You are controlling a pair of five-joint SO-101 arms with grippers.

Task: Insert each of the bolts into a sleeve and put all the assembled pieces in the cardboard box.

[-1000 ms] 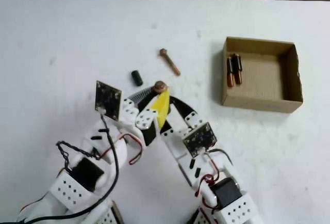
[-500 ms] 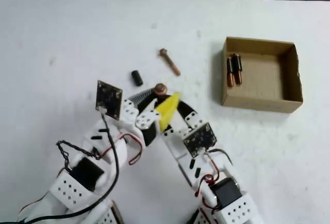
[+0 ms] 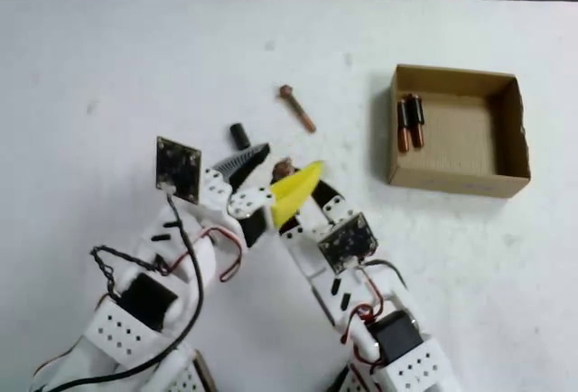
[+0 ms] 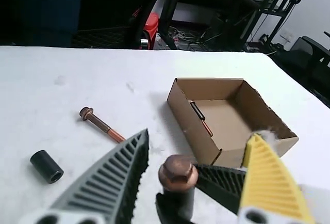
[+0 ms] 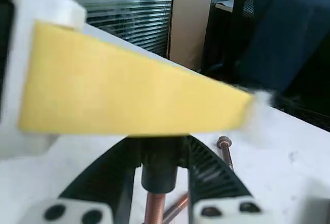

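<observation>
The right gripper (image 5: pixel 160 150) is seen clenched on a black sleeve (image 5: pixel 160 175), with its two black fingers (image 5: pixel 206 170) pressed against the sleeve's sides. A copper bolt (image 4: pixel 177 170) is seated in that sleeve, its head on top and its shaft showing below. The held pair is kept over the table (image 3: pixel 135 67), well to the left of the cardboard box (image 3: pixel 456 184) as seen in the high view. The left gripper (image 4: pixel 198 136) is spread wide and nothing is grasped by it; its grey finger (image 4: pixel 113 175) and yellow finger (image 4: pixel 268 177) are placed on either side of the held bolt, apart from it. A loose bolt (image 3: pixel 297 108) is laid flat on the table left of the box, and a loose sleeve (image 3: pixel 239 135) is found further from the box on the same side. Two assembled pieces (image 3: pixel 409 123) are lodged inside the box, beside its left wall
</observation>
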